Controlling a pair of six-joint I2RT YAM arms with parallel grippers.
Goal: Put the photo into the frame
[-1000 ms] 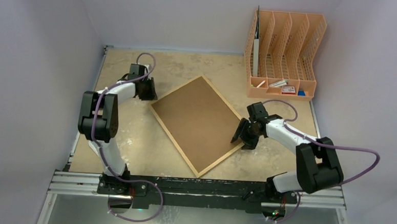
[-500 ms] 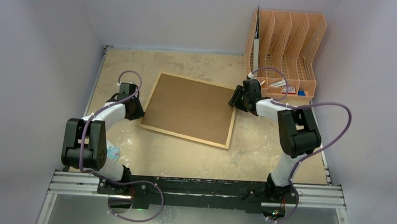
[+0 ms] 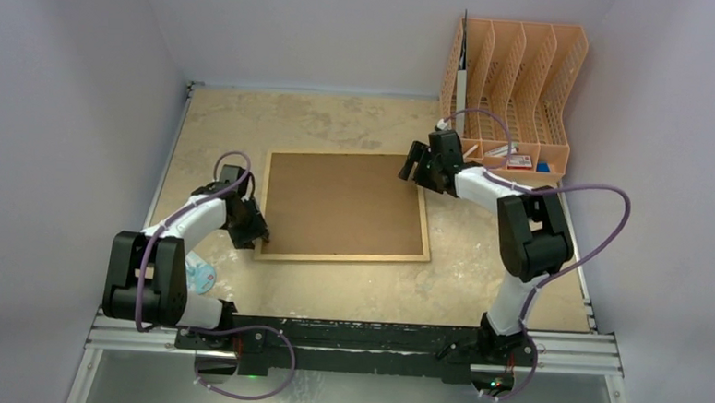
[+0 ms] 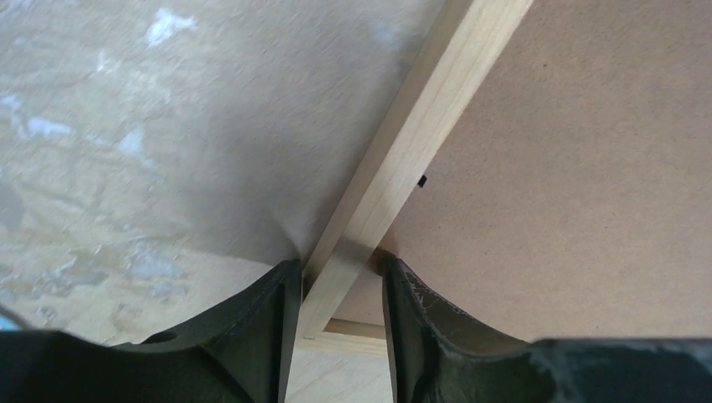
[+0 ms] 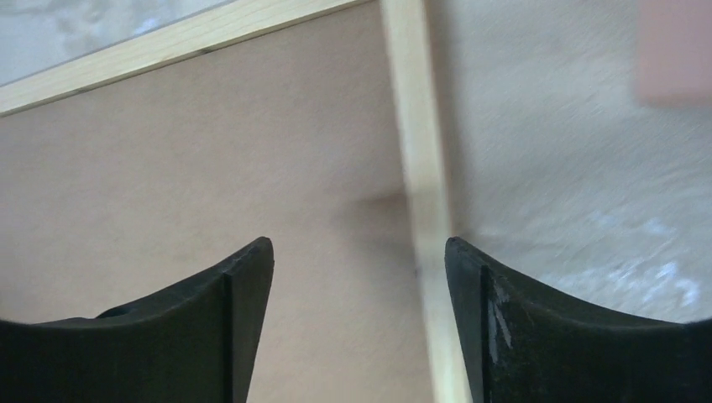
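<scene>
The frame (image 3: 344, 205) lies back up in the middle of the table (image 3: 229, 112), its long sides running left to right. My left pincer (image 4: 337, 270) straddles the wooden border at the near-left corner, fingers close on either side. Whether it pinches the border I cannot tell. My right pincer (image 5: 359, 245) is spread wide over the far-right corner.

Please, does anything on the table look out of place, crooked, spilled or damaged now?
The frame lies face down, brown back up, about square to the table. One oddity: a small pale blue-and-white thing peeks from under the left arm, too hidden to identify. No spill or damage shows.
</scene>
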